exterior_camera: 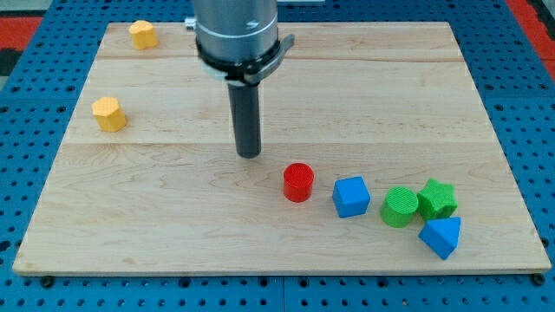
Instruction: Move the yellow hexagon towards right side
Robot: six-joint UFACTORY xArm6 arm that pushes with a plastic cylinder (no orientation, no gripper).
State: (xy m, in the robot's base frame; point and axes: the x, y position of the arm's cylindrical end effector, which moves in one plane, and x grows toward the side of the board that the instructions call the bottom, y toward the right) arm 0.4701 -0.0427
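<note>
Two yellow blocks lie at the view's left. The lower one [109, 113] looks like the yellow hexagon. The upper one [143, 35], near the top left corner of the board, looks like a heart. My tip [249, 155] rests on the wooden board near its middle, well to the right of both yellow blocks and touching no block. A red cylinder [298, 182] lies just below and to the right of the tip.
A blue cube [351, 196], a green cylinder [400, 206], a green star [436, 198] and a blue triangle [441, 236] sit in a group at the bottom right. The wooden board [390, 87] lies on a blue perforated table.
</note>
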